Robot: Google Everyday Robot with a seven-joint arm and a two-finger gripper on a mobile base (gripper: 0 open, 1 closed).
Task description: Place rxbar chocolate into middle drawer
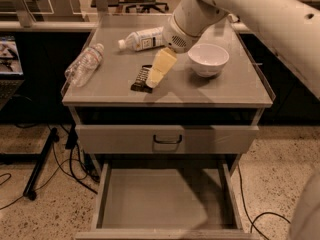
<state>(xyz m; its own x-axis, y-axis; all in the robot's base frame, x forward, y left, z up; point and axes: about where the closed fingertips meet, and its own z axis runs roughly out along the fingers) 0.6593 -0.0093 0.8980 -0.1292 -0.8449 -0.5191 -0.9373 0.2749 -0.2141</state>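
The rxbar chocolate (140, 79), a small flat dark bar, lies on the grey cabinet top (225, 91) near its front edge, left of centre. My gripper (156, 76), with pale yellow tips, hangs from the white arm and reaches down at the bar's right edge, still well above it. The middle drawer (160, 199) is pulled out low in front of the cabinet, with a bare grey floor.
A clear bottle (84, 64) lies at the top's left edge. A white-labelled bottle (145, 38) lies at the back. A white bowl (208, 59) stands right of the gripper. A shut drawer front with a black handle (167, 139) sits above the open drawer. Cables (65, 169) run on the floor.
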